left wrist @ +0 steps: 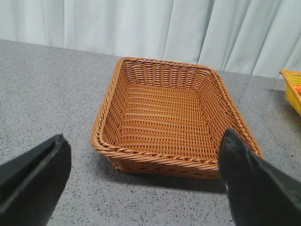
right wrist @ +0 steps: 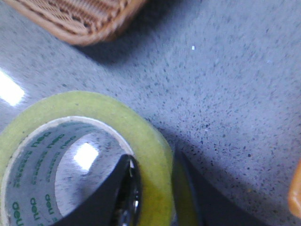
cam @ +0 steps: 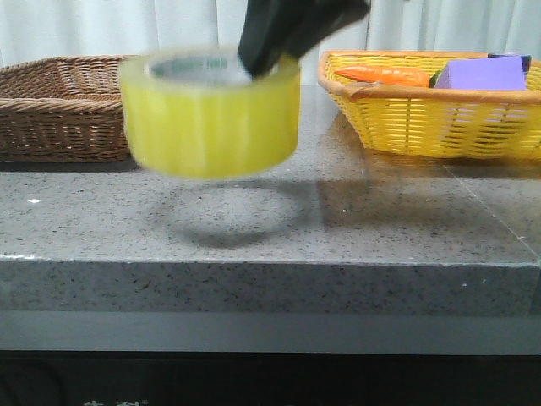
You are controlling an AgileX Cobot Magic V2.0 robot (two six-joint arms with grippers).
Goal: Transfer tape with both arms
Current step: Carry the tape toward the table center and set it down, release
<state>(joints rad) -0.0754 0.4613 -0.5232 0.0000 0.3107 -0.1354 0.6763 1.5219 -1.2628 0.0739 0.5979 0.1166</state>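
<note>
The tape is a wide yellow roll with a white core printed in green. It hangs above the grey table, blurred, with its shadow on the stone below. My right gripper comes down from above and is shut on the roll's wall. In the right wrist view one black finger is inside the core and the other is outside, with the tape pinched between them. My left gripper is open and empty, high over the table, facing the brown basket. It is not in the front view.
A brown wicker basket, empty, stands at the back left. A yellow basket at the back right holds a purple block and an orange thing. The table's front edge is near.
</note>
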